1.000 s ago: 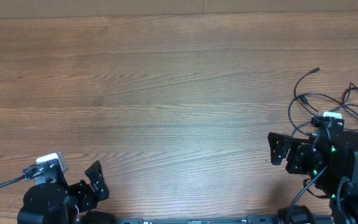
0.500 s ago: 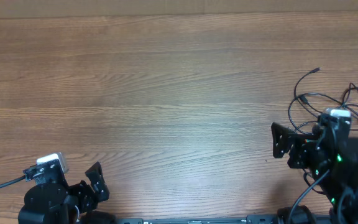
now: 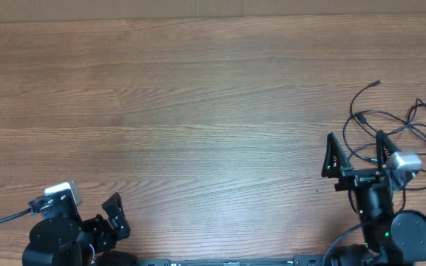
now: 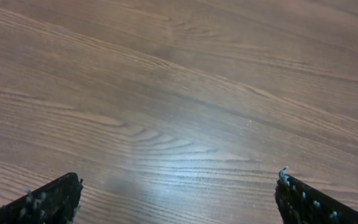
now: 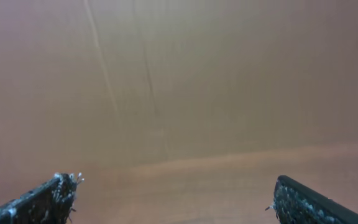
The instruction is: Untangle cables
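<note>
The cables [image 3: 390, 122] are thin black cords in loose tangled loops at the table's right edge, with one plug end [image 3: 376, 83] pointing to the back. My right gripper [image 3: 355, 154] is open and empty, raised and aimed at the far side, with the loops just behind it. Its wrist view shows only its two fingertips [image 5: 173, 193], the table's far edge and a brown wall. My left gripper [image 3: 115, 215] is open and empty at the front left corner, far from the cables; its wrist view [image 4: 179, 193] shows bare wood between the fingers.
The wooden table [image 3: 183, 111] fills the overhead view, with its back edge at the top. A thick black arm cable [image 3: 2, 216] runs off the left side from the camera on the left gripper.
My right arm has swung its gripper up and turned it from pointing down at the table to pointing toward the far edge. The left arm and the cables have not moved.
</note>
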Action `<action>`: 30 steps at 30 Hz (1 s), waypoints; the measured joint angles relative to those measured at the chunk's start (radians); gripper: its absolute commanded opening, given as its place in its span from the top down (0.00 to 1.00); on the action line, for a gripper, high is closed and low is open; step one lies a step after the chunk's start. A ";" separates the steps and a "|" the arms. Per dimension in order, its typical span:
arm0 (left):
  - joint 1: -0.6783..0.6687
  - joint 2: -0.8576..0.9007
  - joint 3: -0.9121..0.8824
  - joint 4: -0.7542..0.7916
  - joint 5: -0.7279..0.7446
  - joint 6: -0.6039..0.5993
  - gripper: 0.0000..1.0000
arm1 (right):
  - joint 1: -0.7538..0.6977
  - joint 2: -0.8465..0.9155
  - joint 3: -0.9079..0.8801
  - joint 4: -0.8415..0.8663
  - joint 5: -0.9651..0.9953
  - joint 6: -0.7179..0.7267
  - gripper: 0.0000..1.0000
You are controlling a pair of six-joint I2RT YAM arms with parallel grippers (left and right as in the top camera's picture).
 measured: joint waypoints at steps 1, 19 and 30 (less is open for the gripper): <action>0.000 0.000 0.000 0.000 0.000 0.000 0.00 | -0.008 -0.026 -0.043 0.061 0.000 -0.002 0.00; 0.000 0.000 0.000 0.000 0.000 0.000 0.00 | -0.052 -0.169 -0.333 0.230 0.001 -0.112 0.00; 0.000 0.000 0.000 0.000 0.000 0.000 0.00 | -0.052 -0.171 -0.366 0.058 0.000 -0.174 0.00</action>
